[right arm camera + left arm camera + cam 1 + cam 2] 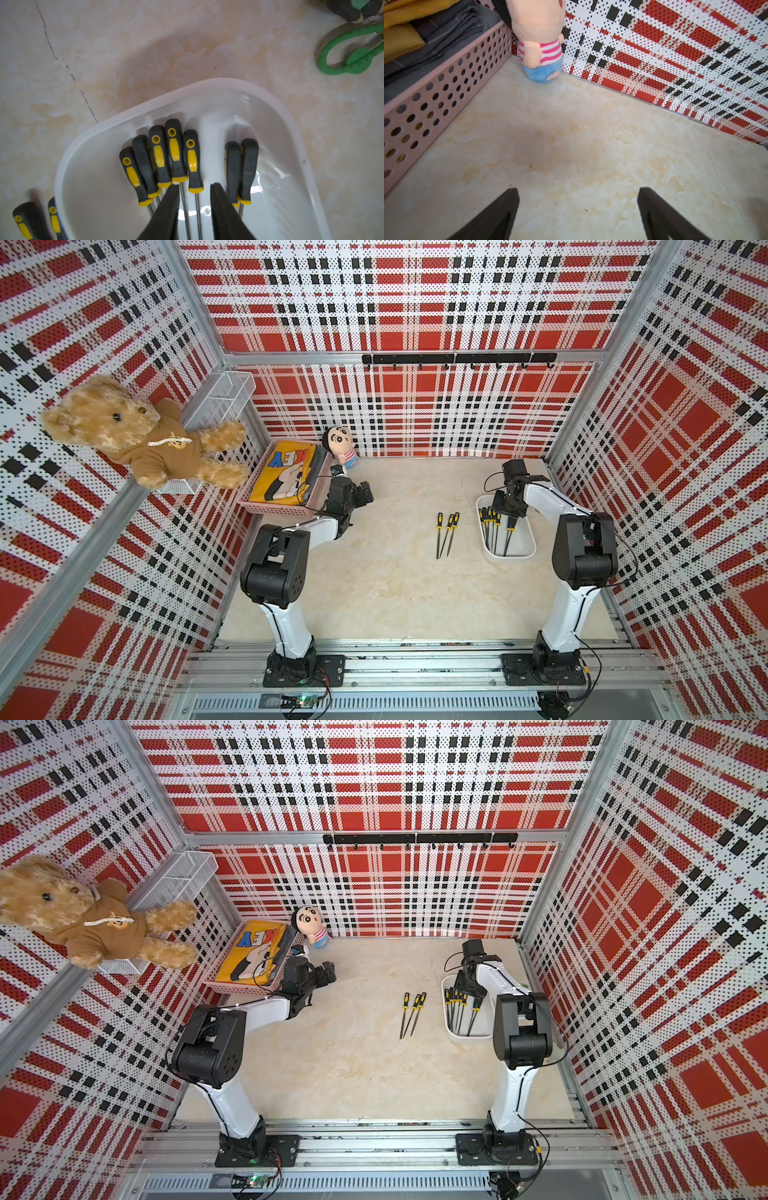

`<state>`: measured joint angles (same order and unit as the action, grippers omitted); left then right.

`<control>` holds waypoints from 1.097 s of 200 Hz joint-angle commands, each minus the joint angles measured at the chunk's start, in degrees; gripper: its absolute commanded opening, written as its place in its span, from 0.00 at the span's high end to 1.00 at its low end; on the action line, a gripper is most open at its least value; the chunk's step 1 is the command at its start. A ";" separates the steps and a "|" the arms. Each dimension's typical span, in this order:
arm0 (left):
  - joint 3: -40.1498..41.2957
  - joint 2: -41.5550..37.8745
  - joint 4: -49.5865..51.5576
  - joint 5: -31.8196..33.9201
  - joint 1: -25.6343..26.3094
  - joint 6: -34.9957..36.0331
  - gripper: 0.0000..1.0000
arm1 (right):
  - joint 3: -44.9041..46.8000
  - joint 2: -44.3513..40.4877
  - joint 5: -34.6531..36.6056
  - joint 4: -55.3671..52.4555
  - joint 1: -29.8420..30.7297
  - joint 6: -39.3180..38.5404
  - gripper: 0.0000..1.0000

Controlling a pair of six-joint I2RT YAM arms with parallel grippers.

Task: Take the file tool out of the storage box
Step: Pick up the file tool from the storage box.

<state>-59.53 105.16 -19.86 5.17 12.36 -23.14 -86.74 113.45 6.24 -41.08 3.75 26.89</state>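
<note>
White plastic on the right of the worktop (395, 593): that's the storage box (523, 538). It's holding seven black-and-yellow files (174, 149), five bunched along its left wall and two apart to the right, handles at the far end. The right gripper (195, 184) is just above the files, jaws narrowed over two thin shafts just below the handles. There's a clear gap showing, and they're not pinching one. Three loose files (446, 533) lie side by side on the worktop, just left of the box. Far left, the left gripper (578, 188) hangs over bare worktop, jaws spread wide, released. Beside it the pink basket (274, 509) is packed with a folded yellow cloth (284, 472) and a grey cloth (452, 31). A plush doll (338, 445) stands at the basket's far corner.
</note>
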 commanded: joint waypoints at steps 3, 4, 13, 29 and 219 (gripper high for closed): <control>-0.69 0.48 -0.01 0.00 0.09 -0.05 0.04 | -0.78 2.63 0.58 0.03 -0.32 -1.67 0.67; -0.73 0.44 -0.01 0.01 0.11 -0.06 0.04 | -0.73 2.82 0.61 0.08 -0.36 -1.67 0.67; -0.60 0.32 -0.03 0.12 0.07 -0.05 0.04 | -0.73 3.48 0.28 0.33 -0.49 -1.74 0.67; -0.66 0.22 0.08 0.20 0.06 -0.01 0.04 | -0.61 4.46 0.00 0.81 -0.50 -1.84 0.67; -1.21 0.26 0.30 -0.13 -0.32 0.04 0.04 | 2.95 4.99 -1.04 3.55 -1.89 -2.32 0.86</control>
<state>-59.53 105.16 -19.81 5.17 12.29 -23.14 -84.99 119.04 6.00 -36.62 2.39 24.91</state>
